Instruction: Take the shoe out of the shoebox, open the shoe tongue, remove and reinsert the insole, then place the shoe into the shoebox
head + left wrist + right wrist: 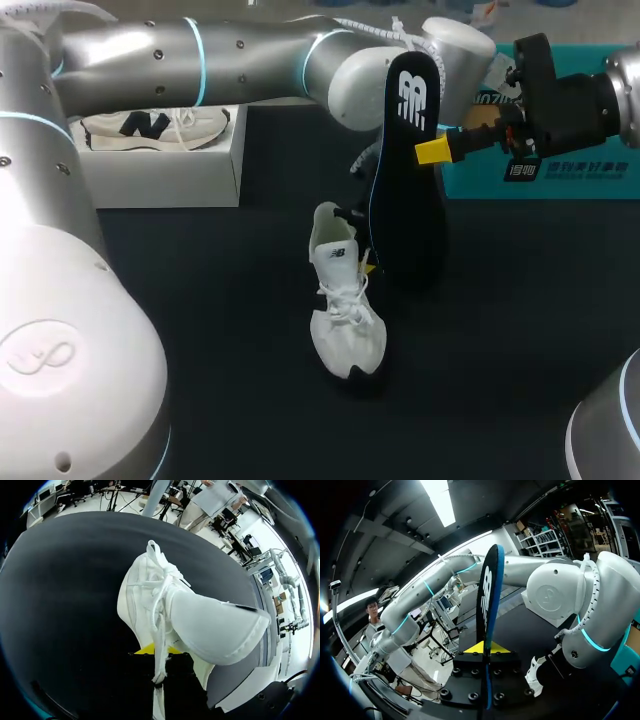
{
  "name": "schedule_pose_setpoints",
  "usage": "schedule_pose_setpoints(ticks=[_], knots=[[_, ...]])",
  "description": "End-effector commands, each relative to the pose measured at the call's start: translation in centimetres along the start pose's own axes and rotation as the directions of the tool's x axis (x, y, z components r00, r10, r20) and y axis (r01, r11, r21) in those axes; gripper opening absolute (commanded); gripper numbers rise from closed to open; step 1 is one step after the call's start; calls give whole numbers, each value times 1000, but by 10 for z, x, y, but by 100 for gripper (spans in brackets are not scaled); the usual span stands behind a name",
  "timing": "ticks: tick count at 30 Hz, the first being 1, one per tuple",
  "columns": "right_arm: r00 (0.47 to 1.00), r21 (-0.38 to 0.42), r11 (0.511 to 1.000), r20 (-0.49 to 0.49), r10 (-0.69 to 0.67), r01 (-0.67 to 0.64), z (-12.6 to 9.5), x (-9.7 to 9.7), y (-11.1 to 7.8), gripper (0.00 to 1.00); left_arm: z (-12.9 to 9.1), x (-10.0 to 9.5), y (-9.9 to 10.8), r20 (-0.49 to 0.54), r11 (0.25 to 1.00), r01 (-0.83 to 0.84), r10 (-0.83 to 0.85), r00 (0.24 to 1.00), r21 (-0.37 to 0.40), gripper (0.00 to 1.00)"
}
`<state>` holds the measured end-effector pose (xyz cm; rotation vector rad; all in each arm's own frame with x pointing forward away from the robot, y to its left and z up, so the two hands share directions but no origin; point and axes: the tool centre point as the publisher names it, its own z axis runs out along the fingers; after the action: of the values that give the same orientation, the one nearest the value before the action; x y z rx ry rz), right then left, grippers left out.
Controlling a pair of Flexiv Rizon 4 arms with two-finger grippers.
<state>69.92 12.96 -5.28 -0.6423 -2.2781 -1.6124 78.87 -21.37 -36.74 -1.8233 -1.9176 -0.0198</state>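
A white shoe [345,310] stands on the black table, toe toward me, with its tongue [215,625] pulled open. My left gripper [366,262] comes across from the left and is nearly shut at the shoe's side, by the tongue and laces; in the left wrist view the shoe [150,600] lies just ahead of the gripper [157,652], a lace hanging over it. The black insole [405,170] is held upright, its lower end by the shoe's heel. My right gripper [436,150] is shut on its edge. In the right wrist view the insole [487,600] rises edge-on from between the fingers [487,652].
A white shoebox [170,175] at the back left holds a second shoe [150,127]. A teal box [545,180] stands at the back right, behind my right gripper. My left arm [250,60] spans the back of the table.
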Motion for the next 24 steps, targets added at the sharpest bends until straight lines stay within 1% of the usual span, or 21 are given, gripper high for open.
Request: schedule_pose_setpoints(ticks=[1, 2, 3, 5, 6, 11, 12, 18, 22, 24], knots=[[1000, 2, 1000, 2, 1, -1, 2, -1, 0, 0, 1, -7, 3, -25, 1000, -17, 17, 1000, 25, 49], [1000, 2, 1000, 2, 1, -1, 2, -1, 0, 0, 1, -6, 1, -18, 999, -21, 22, 1000, 31, 94], [1000, 2, 1000, 2, 1, -1, 2, -1, 0, 0, -1, -5, -1, -11, 998, -41, 42, 999, 43, 100], [1000, 2, 1000, 2, 1, -1, 2, -1, 0, 0, -7, -5, -3, 9, 997, -48, 47, 999, 58, 100], [1000, 2, 1000, 2, 1, -1, 2, -1, 0, 0, -11, -5, -6, 18, 997, -55, 55, 998, 52, 100], [1000, 2, 1000, 2, 1, -1, 2, -1, 0, 0, -37, 1, -14, 136, 997, -38, 28, 990, 72, 100], [1000, 2, 1000, 2, 1, -1, 2, -1, 0, 0, -45, 4, -16, 173, 996, -45, 30, 984, 83, 100], [1000, 2, 1000, 2, 1, -1, 2, -1, 0, 0, -86, 13, -23, 334, 995, -55, 24, 942, 84, 100], [1000, 2, 1000, 2, 1, -1, 2, -1, 0, 0, -123, 27, -32, 467, 986, -134, 72, 881, 101, 100], [1000, 2, 1000, 2, 1, -1, 2, -1, 0, 0, -139, 34, -39, 516, 988, -131, 72, 854, 80, 100]])
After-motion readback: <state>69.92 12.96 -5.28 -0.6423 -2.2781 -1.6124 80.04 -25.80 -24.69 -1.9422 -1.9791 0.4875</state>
